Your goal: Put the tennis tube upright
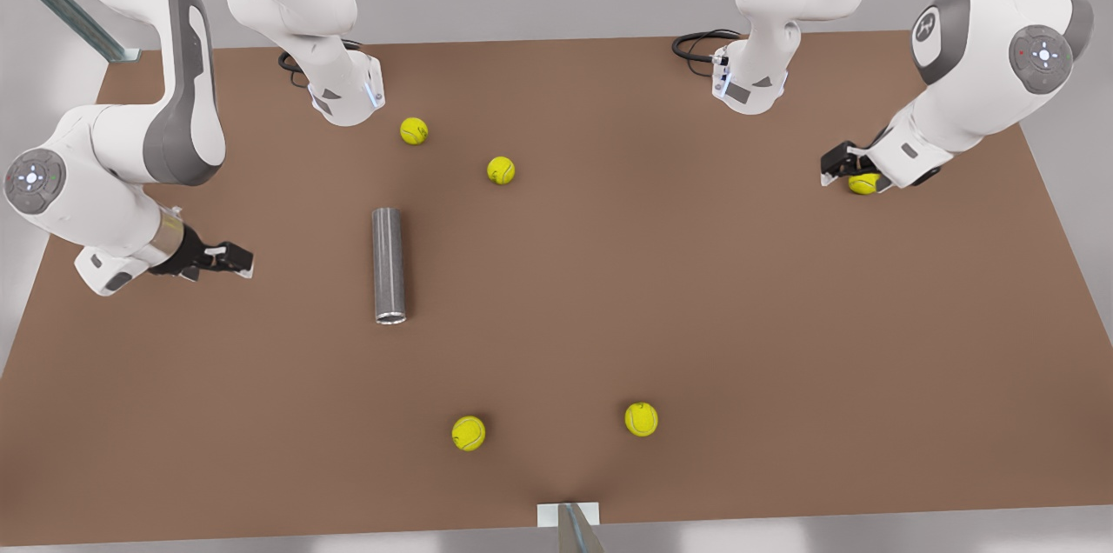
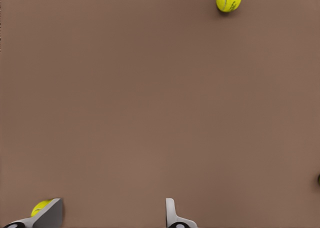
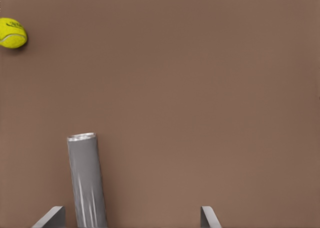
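Two white-and-grey robot arms bend down from the far side, one at each side of the scene.

The arm at the front view's left carries the black-bodied, white-fingered right gripper (image 1: 236, 261). It is held low and points toward the middle, with its fingers (image 3: 54, 215) spread wide. The arm at the front view's right is folded at the elbow. Its matching left gripper (image 1: 833, 169) sits low at the far right and points left, fingers (image 2: 50, 215) also apart.

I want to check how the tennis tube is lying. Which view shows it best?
The front view: the whole tennis tube lies flat on the table, open end included. The right wrist view shows part of it between the right gripper's open fingers.
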Controlling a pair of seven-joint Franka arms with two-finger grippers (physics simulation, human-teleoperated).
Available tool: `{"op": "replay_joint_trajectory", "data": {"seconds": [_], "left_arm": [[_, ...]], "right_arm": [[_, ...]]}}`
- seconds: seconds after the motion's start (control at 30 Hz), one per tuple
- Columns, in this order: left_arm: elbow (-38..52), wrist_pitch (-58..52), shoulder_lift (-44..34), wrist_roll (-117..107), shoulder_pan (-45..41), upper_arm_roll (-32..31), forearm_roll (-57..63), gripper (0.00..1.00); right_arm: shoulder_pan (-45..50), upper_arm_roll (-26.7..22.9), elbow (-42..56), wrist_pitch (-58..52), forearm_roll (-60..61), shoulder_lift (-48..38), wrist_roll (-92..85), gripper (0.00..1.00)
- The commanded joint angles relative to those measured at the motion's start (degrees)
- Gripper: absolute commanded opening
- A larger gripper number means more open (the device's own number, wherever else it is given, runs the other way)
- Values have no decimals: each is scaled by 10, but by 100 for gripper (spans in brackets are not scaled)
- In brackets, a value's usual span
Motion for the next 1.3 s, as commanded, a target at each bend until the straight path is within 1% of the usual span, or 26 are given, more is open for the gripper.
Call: {"op": "replay_joint_trajectory", "data": {"seconds": [0.0,0.1,0.17,0.23,0.37,0.4,0.5,0.6,0.67,0.77,0.8,0.83,0.9,1.0,1.03,1.07,1.13,1.2,1.27], "left_arm": [[0,32,0,23,0,0,1,100],[-3,12,-1,15,0,-1,2,100],[-5,-37,0,15,0,-3,2,100],[-4,-35,0,-8,0,-24,1,100],[-2,-30,12,-11,0,-25,1,100],[-2,-30,15,-11,0,-25,1,100],[-2,-13,23,-11,0,-24,4,100],[-2,-12,26,-21,0,-26,17,100],[-2,-15,26,-30,0,-31,18,100],[-2,-18,26,-36,0,-32,18,100],[-2,-21,26,-37,0,-37,18,100],[-2,-21,26,-40,0,-39,18,100],[-2,-20,26,-41,0,-39,18,100],[-2,-20,26,-44,0,-39,22,100],[-2,-20,26,-44,0,-39,24,100],[-2,-20,26,-45,0,-39,24,100],[-2,-21,26,-45,0,-39,24,100],[-2,-22,26,-52,0,-47,24,100],[-2,-22,26,-61,0,-50,24,100]], "right_arm": [[-1,0,3,25,1,1,-21,100],[-1,0,29,14,-1,11,-19,100],[-1,0,36,-22,-2,-1,-13,100],[-1,0,55,-59,-2,-12,-12,100],[-1,0,73,-59,-3,-2,-12,100],[0,0,76,-57,-6,10,-16,100],[7,5,128,-52,-41,78,-11,100],[6,5,71,21,-41,86,-3,100],[13,10,34,47,-35,84,-2,100],[70,11,-21,108,-33,84,48,100],[75,11,-50,143,-12,81,48,100],[96,12,-64,149,-5,80,51,100],[123,12,-100,199,-8,87,98,100],[135,12,-96,203,-12,131,105,100],[151,11,-97,203,-13,134,124,100],[170,11,-97,204,-40,143,174,100],[173,12,-102,205,-45,145,207,100],[188,12,-135,260,-45,154,225,100],[188,12,-133,264,-46,169,225,100]]}}
